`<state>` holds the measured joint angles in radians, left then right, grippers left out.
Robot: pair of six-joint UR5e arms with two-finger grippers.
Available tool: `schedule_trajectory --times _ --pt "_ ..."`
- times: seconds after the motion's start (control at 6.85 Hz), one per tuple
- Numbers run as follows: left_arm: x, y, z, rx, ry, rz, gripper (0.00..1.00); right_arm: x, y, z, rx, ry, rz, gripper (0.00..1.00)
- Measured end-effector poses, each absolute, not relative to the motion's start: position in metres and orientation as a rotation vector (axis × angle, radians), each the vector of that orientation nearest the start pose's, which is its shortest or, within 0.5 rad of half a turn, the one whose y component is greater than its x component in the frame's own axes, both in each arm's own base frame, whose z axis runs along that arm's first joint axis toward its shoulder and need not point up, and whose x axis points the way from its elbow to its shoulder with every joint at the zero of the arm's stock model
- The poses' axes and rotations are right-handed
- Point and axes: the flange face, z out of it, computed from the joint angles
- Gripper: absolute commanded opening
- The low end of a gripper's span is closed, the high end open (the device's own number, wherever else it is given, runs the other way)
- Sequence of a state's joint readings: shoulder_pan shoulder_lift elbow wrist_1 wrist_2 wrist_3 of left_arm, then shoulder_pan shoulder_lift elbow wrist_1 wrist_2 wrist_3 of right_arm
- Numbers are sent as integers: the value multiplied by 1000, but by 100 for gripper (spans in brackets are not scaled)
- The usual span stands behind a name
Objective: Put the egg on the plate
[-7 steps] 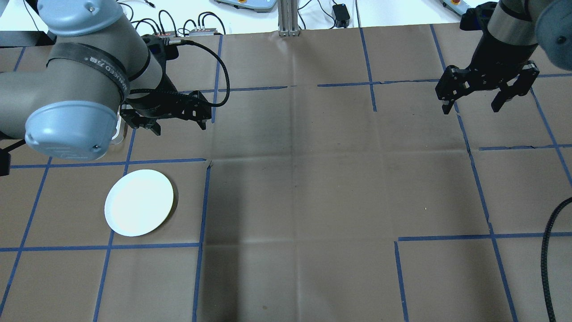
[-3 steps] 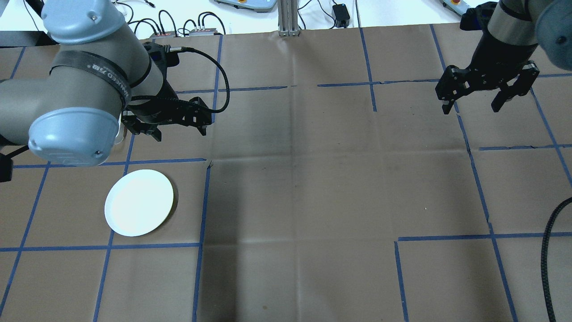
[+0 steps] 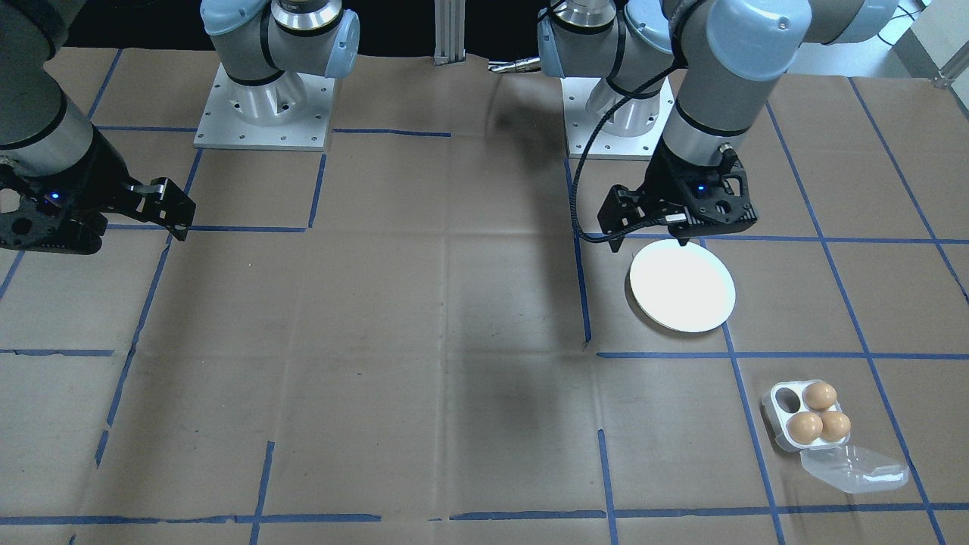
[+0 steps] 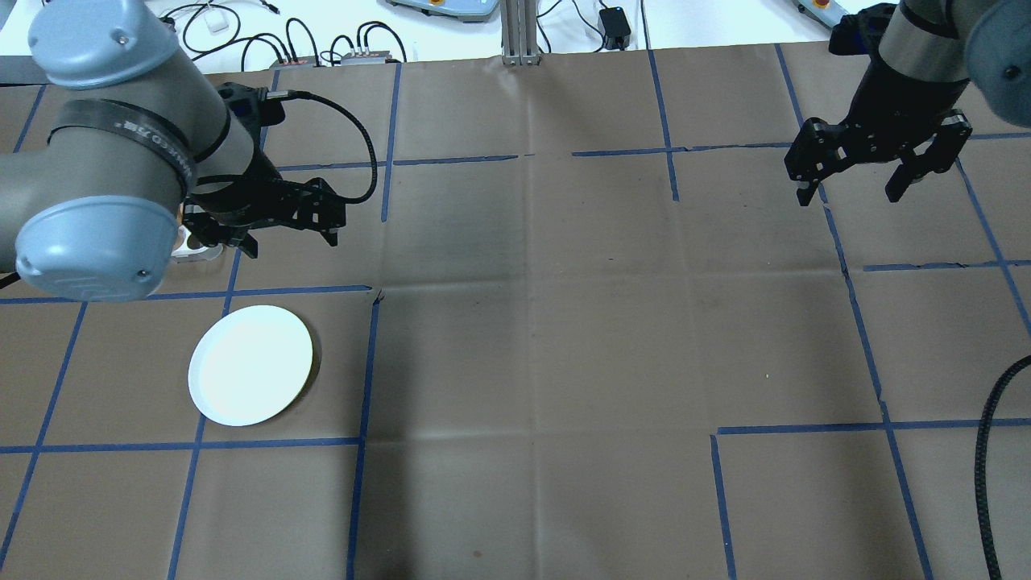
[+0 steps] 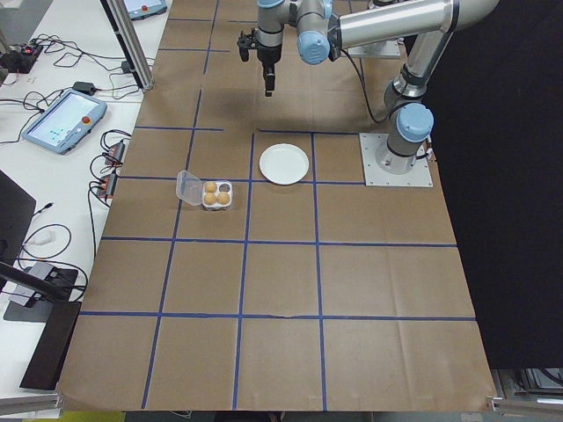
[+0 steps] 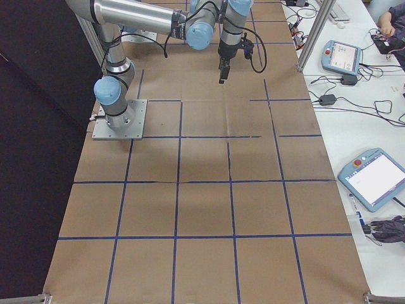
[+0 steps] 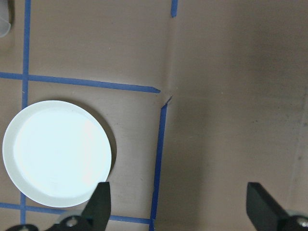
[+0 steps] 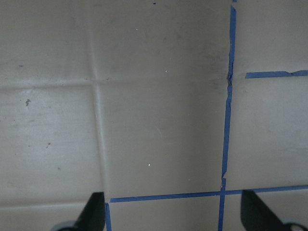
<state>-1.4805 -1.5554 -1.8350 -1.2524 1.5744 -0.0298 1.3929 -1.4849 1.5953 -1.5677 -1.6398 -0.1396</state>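
Front view shows eggs [image 3: 820, 396]; overhd hides them.

Black two-finger left gripper [image 4: 286, 229] hanging above the table on a bent grey arm with pale blue joint caps, fingers spread wide — nothing between them. Black two-finger right gripper [image 4: 855, 192] likewise spread, empty — raised, pointing down.

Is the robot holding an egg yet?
No. The left gripper and the right gripper are both open and empty. Three brown eggs sit in the clear plastic carton.
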Motion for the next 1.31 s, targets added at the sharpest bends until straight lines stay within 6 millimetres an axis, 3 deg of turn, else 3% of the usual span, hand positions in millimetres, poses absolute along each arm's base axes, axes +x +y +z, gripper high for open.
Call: schedule_trajectory --times 0.29,0.44,0.88,1.17,1.31 --pt "-3 -506 389 -172 3111 -130 100 33 -528 433 55 3185 196 100" --pt "36 -511 375 -220 3102 -134 100 33 -528 433 55 3185 196 100" --pt "165 -532 282 -379 3072 -130 100 33 -528 433 55 3185 196 100" --pt "216 -561 242 -437 3057 -143 100 33 -528 433 55 3186 197 100" --pt "224 -572 233 -449 3069 -115 100 33 -528 433 55 3187 197 100"
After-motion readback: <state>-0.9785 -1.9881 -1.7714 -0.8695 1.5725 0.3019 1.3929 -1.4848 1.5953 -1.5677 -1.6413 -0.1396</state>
